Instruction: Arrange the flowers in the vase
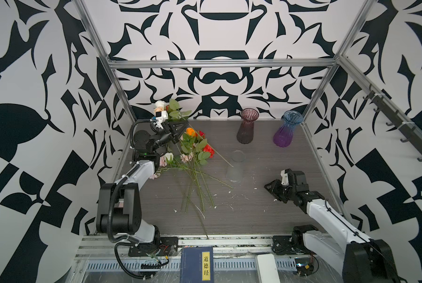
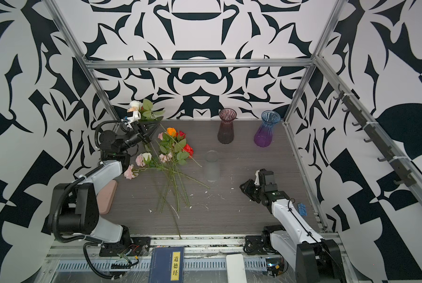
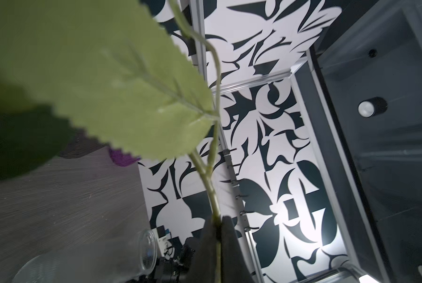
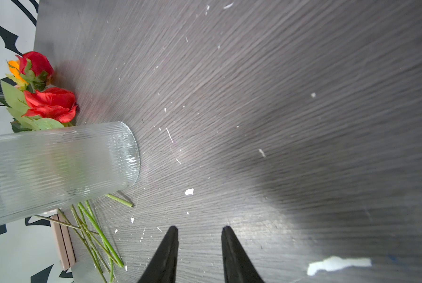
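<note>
**Q:** Left wrist view: what did the left claw (image 3: 218, 220) hold?

**A:** Its jaws were closed on the green stem of one flower (image 3: 210, 193), with a serrated leaf (image 3: 107, 85) just beyond the tips. In both top views its bloom (image 1: 160, 104) stood raised at the back-left corner. The stem slanted down toward the clear vase (image 1: 235, 169).

**Q:** And the right claw (image 4: 199, 228)?

**A:** Partly open and empty, over bare table (image 4: 278, 98), near the vase. The other flowers (image 1: 192, 159) lay heaped left of the vase, well apart from that claw.

**Q:** Was any writing legible?

**A:** A blue book (image 1: 190, 269) at the front edge bore "道德经" on a yellow label.
</note>
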